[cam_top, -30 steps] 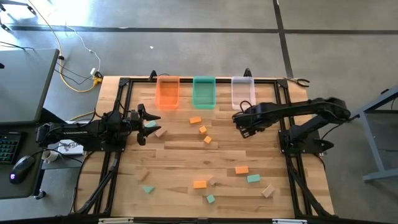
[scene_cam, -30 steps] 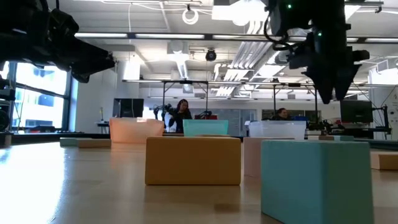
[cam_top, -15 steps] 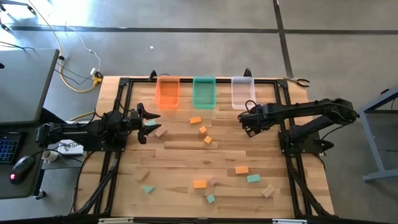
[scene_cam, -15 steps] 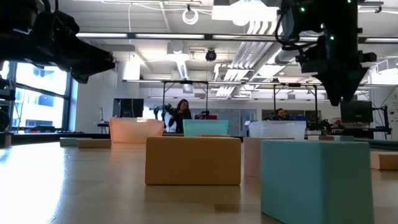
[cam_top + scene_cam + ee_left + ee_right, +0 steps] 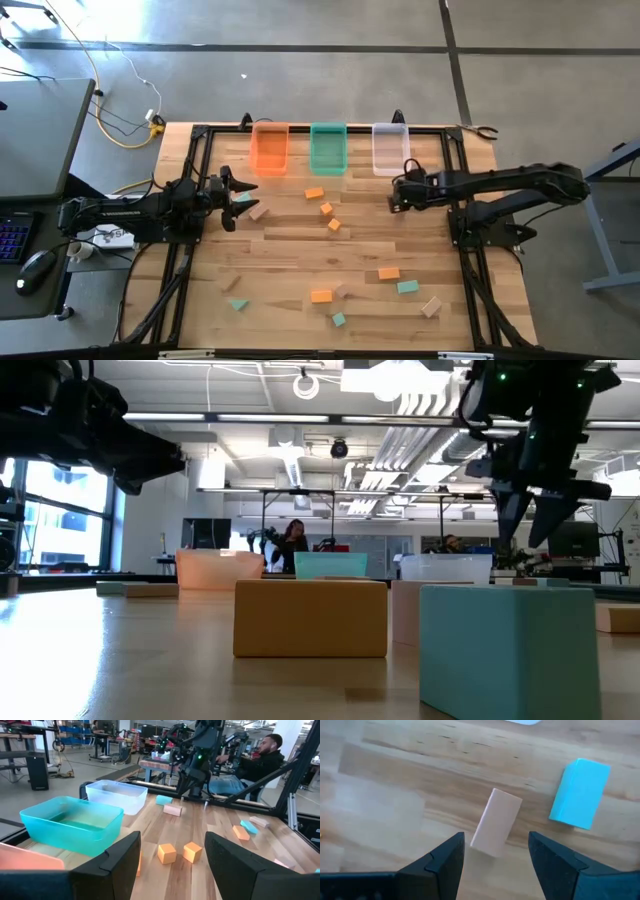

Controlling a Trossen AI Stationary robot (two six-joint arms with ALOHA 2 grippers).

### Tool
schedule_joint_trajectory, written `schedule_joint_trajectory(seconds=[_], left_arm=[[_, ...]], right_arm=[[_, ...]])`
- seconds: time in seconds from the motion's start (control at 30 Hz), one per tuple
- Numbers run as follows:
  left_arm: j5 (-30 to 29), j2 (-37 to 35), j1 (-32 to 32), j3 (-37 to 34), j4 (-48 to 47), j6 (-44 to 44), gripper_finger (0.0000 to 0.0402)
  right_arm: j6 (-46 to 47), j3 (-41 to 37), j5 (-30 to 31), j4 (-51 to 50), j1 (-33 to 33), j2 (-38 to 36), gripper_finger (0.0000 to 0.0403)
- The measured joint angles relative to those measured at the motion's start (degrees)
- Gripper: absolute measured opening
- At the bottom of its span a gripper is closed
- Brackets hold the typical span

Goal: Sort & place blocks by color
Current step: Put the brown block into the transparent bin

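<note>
Three rectangular plastic bins stood in row at frame's upper centre: orange bin [image 5: 269, 148], green bin [image 5: 328, 148], clear bin [image 5: 390, 148]. Light wooden table [image 5: 290, 255] filled middle, black frame around it. Yellow cable [image 5: 112, 92] looped over grey floor, upper left. Keyboard [image 5: 14, 238] and mouse [image 5: 35, 264] sat at left edge. Seated person [image 5: 252, 764] showed upper right, left wrist view.

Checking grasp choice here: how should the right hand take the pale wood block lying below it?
From straight above, pinching the pale wood block across its two long sides. It lies flat, the open right hand already straddles it, and the teal block stands clear.
</note>
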Motion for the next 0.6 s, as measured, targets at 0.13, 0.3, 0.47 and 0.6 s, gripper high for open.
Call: schedule_joint_trajectory(seconds=[0.13,0.3,0.47,0.6], left_arm=[[0.02,0.0,0.0,-0.02,-0.09,-0.24,0.0211],[0.01,0.0,0.0,-0.01,-0.14,-0.25,0.0211],[0.02,0.0,0.0,0.0,-0.62,-0.24,0.0211],[0.02,0.0,0.0,-0.02,-1.48,-0.24,0.0211]], right_arm=[[3.15,-2.25,1.45,3.11,0.0,1.63,0.0209],[4.23,-2.82,1.4,5.37,0.0,4.25,0.0209],[4.84,-2.82,1.38,6.59,0.0,6.52,0.0209],[5.85,-2.82,1.43,6.54,0.0,8.76,0.0209]])
